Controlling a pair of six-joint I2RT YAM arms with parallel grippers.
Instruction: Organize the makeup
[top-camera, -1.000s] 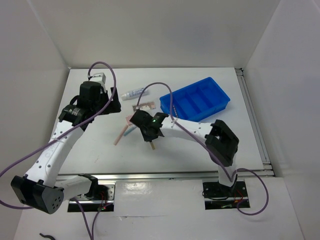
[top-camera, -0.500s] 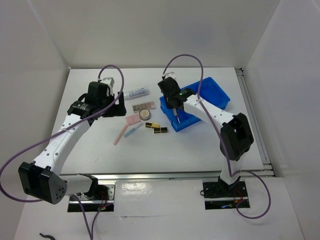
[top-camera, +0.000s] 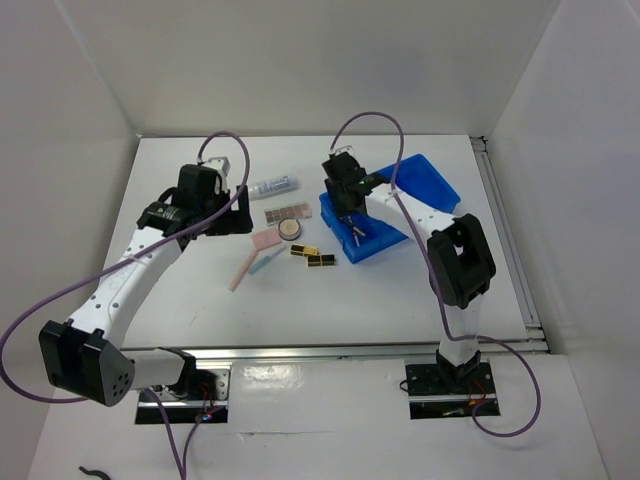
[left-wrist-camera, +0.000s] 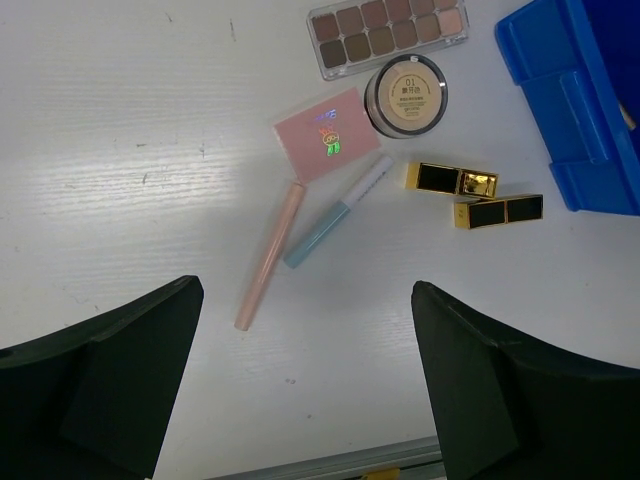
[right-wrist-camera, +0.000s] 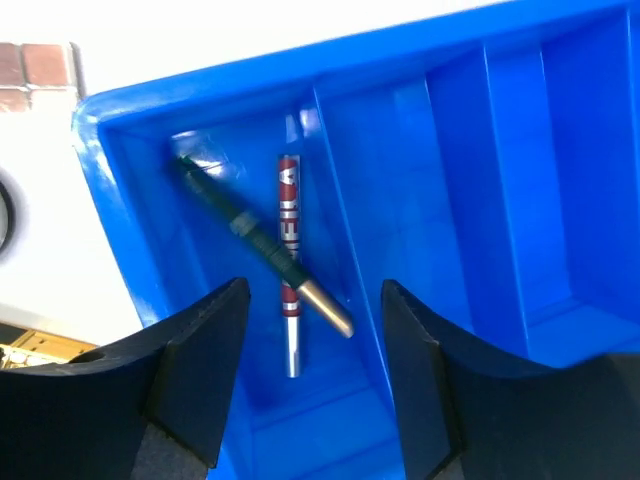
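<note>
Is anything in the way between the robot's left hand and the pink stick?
Nothing visible. The left gripper hangs open above the pink stick, which lies uncovered on the table, a light blue tube beside it.

A white table (top-camera: 400, 290) sits boxed in by plain white walls (top-camera: 300, 60).

Left arm (top-camera: 120, 285) and right arm (top-camera: 420, 215): white link shells, black joint housings, each trailing a purple cable (top-camera: 372, 114). Left gripper (left-wrist-camera: 305, 290) fingers (left-wrist-camera: 110, 380) are matte black wedges. Silver mounting rail (top-camera: 320, 352) runs across the lower frame.
</note>
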